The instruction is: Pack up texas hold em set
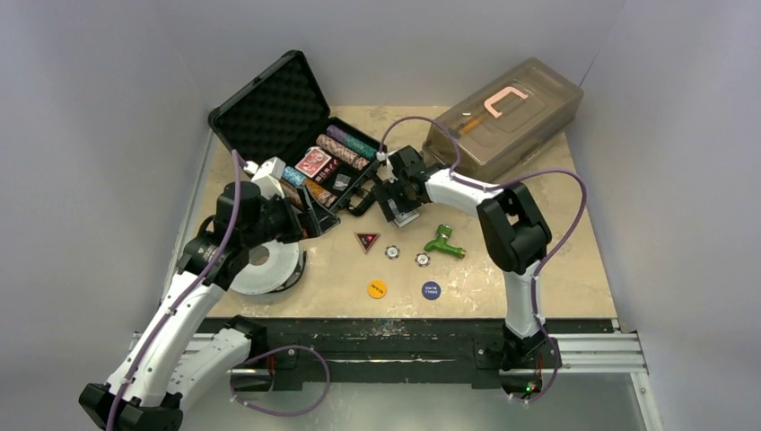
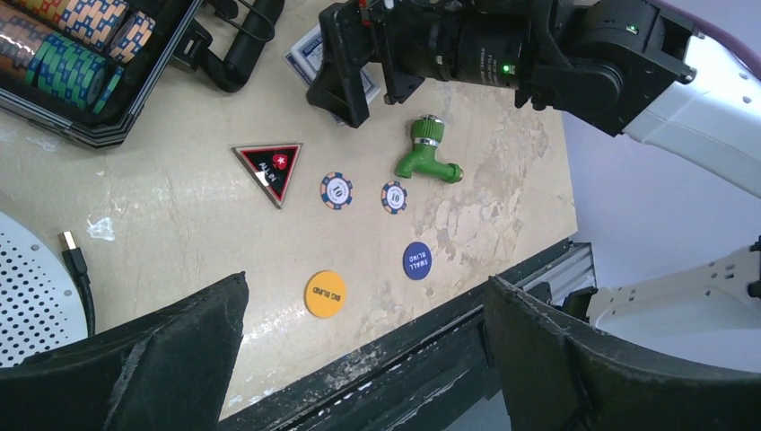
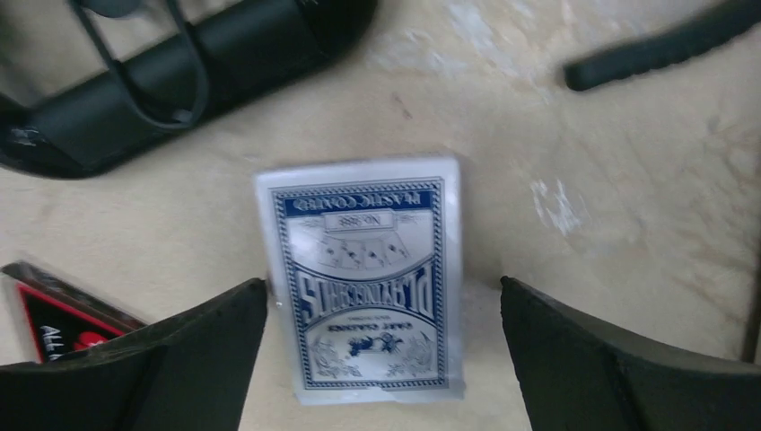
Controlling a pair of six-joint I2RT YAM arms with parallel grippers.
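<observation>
The black case (image 1: 235,109) lies open at the back left, with foam in its lid, rows of chips (image 1: 345,148) and a red deck (image 1: 314,163). My right gripper (image 1: 399,208) is open, its fingers either side of the blue deck (image 3: 368,278) lying flat by the case handle (image 3: 179,63). My left gripper (image 1: 307,220) is open and empty above the table by the case's front corner. On the table lie the triangle marker (image 1: 367,241), two chips (image 1: 392,251) (image 1: 422,259), an orange button (image 1: 377,288) and a blue button (image 1: 431,290).
A green toy faucet (image 1: 444,241) lies right of the chips. A large translucent grey box (image 1: 502,117) stands at the back right. A white perforated disc (image 1: 265,265) with a USB cable (image 2: 76,260) sits under the left arm.
</observation>
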